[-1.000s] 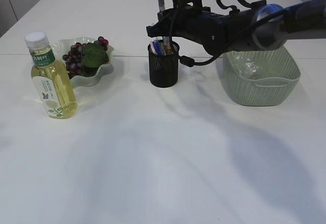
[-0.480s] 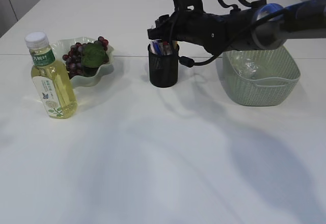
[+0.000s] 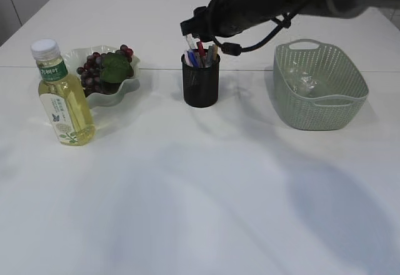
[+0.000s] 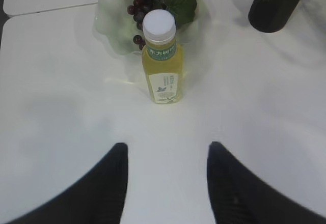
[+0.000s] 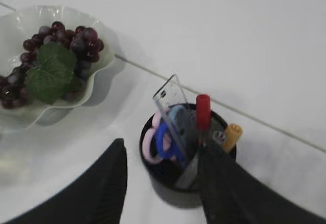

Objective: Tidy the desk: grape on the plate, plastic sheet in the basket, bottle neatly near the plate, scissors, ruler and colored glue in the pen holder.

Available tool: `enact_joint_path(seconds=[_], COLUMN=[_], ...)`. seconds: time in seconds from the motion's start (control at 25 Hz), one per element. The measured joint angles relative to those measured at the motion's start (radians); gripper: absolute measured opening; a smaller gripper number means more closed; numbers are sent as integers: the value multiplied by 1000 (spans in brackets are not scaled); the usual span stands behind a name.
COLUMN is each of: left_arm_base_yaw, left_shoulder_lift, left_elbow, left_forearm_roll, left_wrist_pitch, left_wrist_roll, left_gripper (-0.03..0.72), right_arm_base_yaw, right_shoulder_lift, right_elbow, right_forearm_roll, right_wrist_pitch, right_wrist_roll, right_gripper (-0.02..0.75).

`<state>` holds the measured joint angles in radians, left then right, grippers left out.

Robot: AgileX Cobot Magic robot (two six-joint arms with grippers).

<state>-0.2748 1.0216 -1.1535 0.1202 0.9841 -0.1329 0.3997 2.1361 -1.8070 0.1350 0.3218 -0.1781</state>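
Exterior view, right arm: the right gripper (image 3: 195, 34) is seen above the pen holder (image 3: 200, 80), with nothing between its fingers.
Right gripper state: in the right wrist view the two dark fingers (image 5: 99, 193) are spread apart and nothing is gripped (image 5: 160, 183).
Left gripper state: in the left wrist view the jaws are parted above bare worktop and nothing is held (image 4: 167, 180).
Pen holder: a black mesh cup is placed near the middle of the table's (image 3: 187, 212) far part, between plate and basket.
Pen holder contents: a clear ruler (image 5: 175, 113), blue and pink scissors handles (image 5: 162, 141), a red-capped glue stick (image 5: 202, 111) and an orange-capped one (image 5: 232, 134) are stood inside.
Grapes: a dark bunch (image 3: 94, 70) with a green leaf is laid on the pale scalloped plate (image 3: 125, 86) toward the far left corner.
Bottle: a yellow-green drink bottle (image 3: 62, 97) with a white cap is stood upright just beside the plate, on its near left side.
Basket: a green woven basket (image 3: 320, 87) is set toward the right edge, and a clear plastic sheet (image 3: 305, 86) is seen inside.
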Motion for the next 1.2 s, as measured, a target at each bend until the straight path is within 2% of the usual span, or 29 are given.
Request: enact_joint_path(seconds=[0.12, 0.28, 0.36, 0.44, 0.68, 0.76, 0.92, 1.0, 1.08, 1.2], left_arm_base_yaw=[0, 0, 0, 0, 0, 0, 0, 0, 0, 0], left_shoulder_lift=[0, 0, 0, 0, -2, -4, -6, -8, -20, -56], left_elbow=[0, 0, 0, 0, 0, -2, -33, -42, -42, -42], left_forearm_roll=[0, -17, -55, -120, -284, -367, -614, -688, -688, -609], left_wrist_pitch=[6, 39, 45, 38, -53, -70, -73, -59, -53, -49], left_wrist_roll=[0, 2, 2, 2, 41, 121, 327, 395, 430, 442], left_gripper=[414, 430, 432, 432, 431, 424, 387, 380, 377, 376], right_arm_base_yaw=[0, 0, 0, 0, 0, 0, 0, 3, 13, 38], right_shoulder_lift=[-55, -111, -122, -124, -180, -217, -329, -399, -493, -659], right_elbow=[-54, -137, -187, -236, -279, -279, -213, -160, -90, 47], right_forearm_roll=[29, 38, 38, 38, 34, 18, -29, -46, -59, -63], right_wrist_pitch=[234, 608, 772, 873, 923, 925, 926, 927, 929, 929], right_wrist_roll=[0, 0, 0, 0, 50, 61, 75, 76, 76, 78], right_gripper=[374, 374, 374, 374, 374, 374, 374, 374, 374, 373])
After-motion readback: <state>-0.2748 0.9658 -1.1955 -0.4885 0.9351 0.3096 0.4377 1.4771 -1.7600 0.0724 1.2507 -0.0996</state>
